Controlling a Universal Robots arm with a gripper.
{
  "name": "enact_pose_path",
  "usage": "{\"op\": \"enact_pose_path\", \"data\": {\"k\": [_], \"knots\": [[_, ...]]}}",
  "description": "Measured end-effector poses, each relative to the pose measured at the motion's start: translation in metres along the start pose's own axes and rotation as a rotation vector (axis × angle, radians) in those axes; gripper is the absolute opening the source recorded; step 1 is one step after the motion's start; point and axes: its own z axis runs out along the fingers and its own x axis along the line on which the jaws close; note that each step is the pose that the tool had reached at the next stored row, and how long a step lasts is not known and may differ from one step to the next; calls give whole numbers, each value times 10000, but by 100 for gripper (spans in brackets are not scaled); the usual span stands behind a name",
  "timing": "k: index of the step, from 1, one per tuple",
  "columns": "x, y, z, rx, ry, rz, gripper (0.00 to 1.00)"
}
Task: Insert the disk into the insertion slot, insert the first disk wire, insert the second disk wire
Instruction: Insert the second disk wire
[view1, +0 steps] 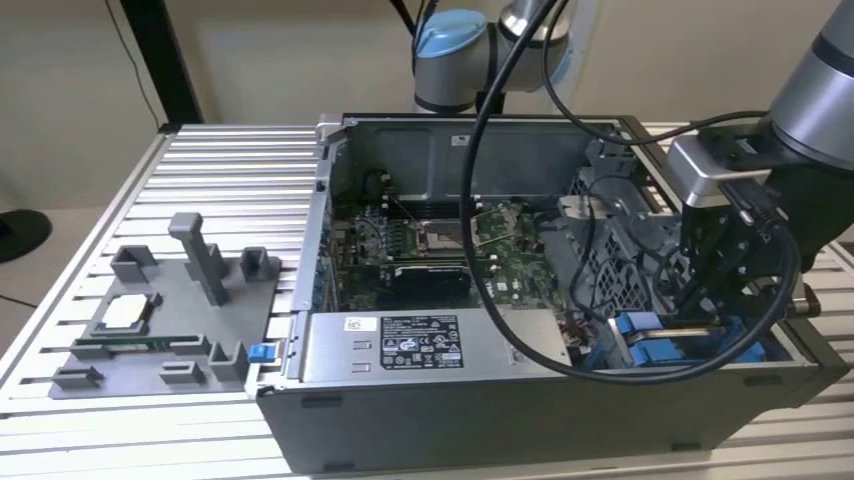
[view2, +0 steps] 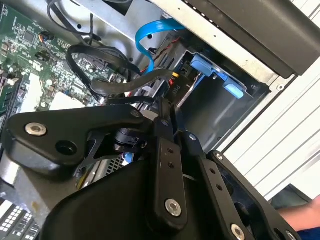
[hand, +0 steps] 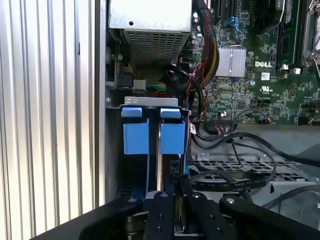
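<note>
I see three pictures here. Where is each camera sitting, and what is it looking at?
Exterior view: off the arm, above the table, looking down into the open computer case; the arm's grey links and the tool show.
First wrist view: on the arm, looking along the tool at the insertion slot and green motherboard.
Second wrist view: on the arm, looking past the tool at black cables.
Both wrist views share the slot's blue tabs and the motherboard.

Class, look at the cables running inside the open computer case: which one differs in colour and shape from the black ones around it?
The flat bright blue ribbon cable looping near the case wall in the second wrist view; the neighbouring black cables are round and dark.
</note>
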Motion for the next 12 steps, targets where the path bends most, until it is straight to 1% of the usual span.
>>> {"op": "enact_pose_path", "data": {"k": [12], "knots": [[-4,-1,-9,2,-1,33,0]]}}
